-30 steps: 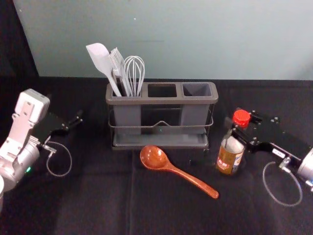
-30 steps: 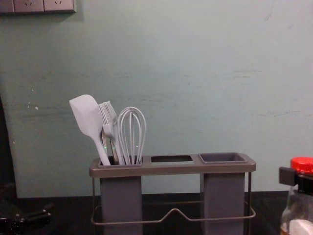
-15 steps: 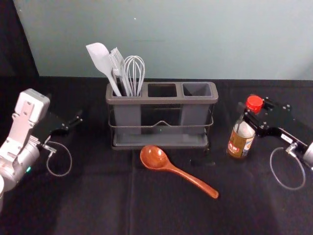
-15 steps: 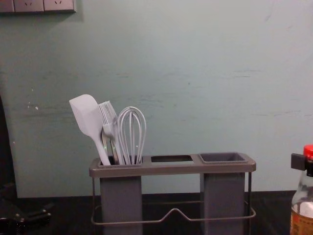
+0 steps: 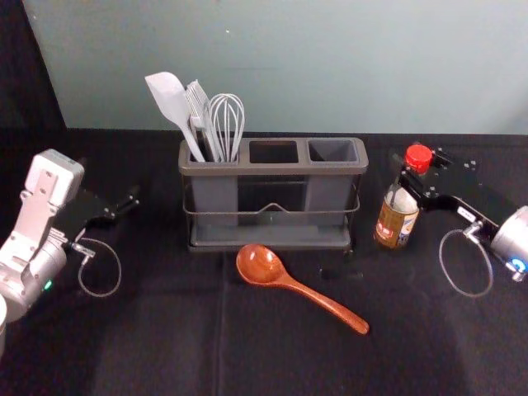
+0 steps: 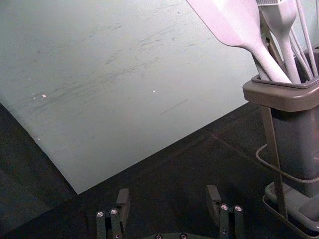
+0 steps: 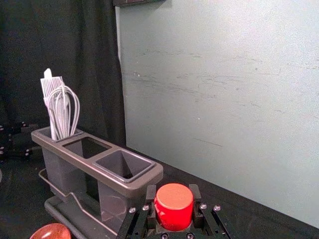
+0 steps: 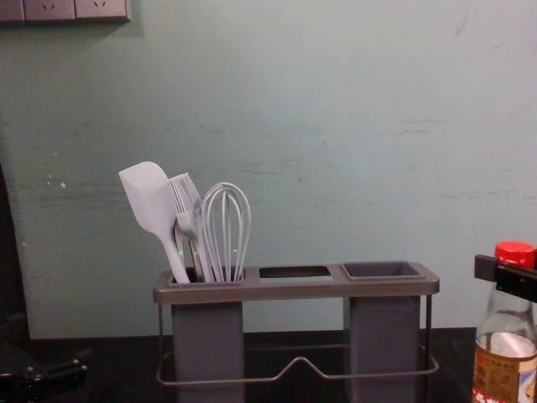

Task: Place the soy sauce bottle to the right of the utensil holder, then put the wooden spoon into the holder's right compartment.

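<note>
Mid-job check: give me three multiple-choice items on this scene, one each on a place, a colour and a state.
1. Relative to the utensil holder, where is the wooden spoon?
A) inside
B) in front
C) behind
2. On the soy sauce bottle, what colour is the cap?
A) red
B) white
C) green
3. The right gripper is:
A) open, off the bottle
B) holding the spoon
C) shut on the bottle

1 B: the head view shows it lying nearer the robot.
2 A: red in the head view.
3 C: the chest view shows it clasping the neck.
</note>
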You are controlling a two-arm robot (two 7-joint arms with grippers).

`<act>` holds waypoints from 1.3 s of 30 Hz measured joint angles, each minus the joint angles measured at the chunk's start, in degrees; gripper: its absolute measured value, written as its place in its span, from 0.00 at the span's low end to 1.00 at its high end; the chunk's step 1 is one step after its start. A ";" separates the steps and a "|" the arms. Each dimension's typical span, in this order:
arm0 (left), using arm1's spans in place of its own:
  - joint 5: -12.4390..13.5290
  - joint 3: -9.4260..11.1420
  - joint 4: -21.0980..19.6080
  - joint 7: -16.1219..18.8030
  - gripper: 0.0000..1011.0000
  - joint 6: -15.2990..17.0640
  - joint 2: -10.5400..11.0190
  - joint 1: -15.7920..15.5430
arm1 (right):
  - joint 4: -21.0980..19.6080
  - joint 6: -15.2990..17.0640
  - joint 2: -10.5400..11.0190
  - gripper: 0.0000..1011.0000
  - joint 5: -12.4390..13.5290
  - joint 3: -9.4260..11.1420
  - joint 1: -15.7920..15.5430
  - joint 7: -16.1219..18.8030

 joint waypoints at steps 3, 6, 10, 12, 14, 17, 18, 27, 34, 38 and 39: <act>0.00 0.00 0.00 0.00 0.99 0.00 0.00 0.01 | 0.89 -0.19 -0.71 0.38 -0.13 -0.25 0.73 -0.01; 0.00 0.00 0.00 0.00 0.99 0.00 0.00 0.00 | 1.64 -0.35 -1.31 0.38 -0.19 -0.48 1.37 -0.01; 0.00 0.00 0.00 0.00 0.99 0.00 0.00 0.00 | 2.41 -0.42 -1.88 0.38 -0.34 -0.70 1.89 -0.03; 0.00 0.00 0.00 0.00 0.99 0.00 0.00 0.00 | 2.72 -0.48 -2.08 0.38 -0.46 -0.75 2.06 -0.07; 0.00 0.00 0.00 0.00 0.99 0.00 0.00 0.00 | 3.18 -0.53 -2.41 0.38 -0.61 -0.86 2.33 -0.11; 0.00 0.00 0.00 0.00 0.99 0.00 0.00 0.00 | 3.77 -0.69 -2.73 0.38 -0.69 -0.97 2.72 -0.11; 0.00 0.00 0.00 0.00 0.99 0.00 0.00 0.00 | 3.95 -0.73 -2.82 0.38 -0.72 -0.99 2.82 -0.11; 0.00 0.00 0.00 0.00 0.99 0.00 0.00 0.00 | 5.50 -0.91 -3.52 0.38 -1.15 -1.34 3.96 -0.06; 0.00 0.00 0.00 0.00 0.99 0.00 0.00 0.01 | 6.42 -1.15 -3.97 0.38 -1.46 -1.57 4.69 0.21; 0.00 0.00 0.00 0.00 0.99 0.00 0.00 0.00 | 7.15 -1.29 -4.32 0.38 -1.65 -1.68 5.05 0.20; 0.00 0.00 0.00 0.00 0.99 0.00 0.00 0.00 | 7.39 -1.32 -4.45 0.38 -1.69 -1.68 5.16 0.17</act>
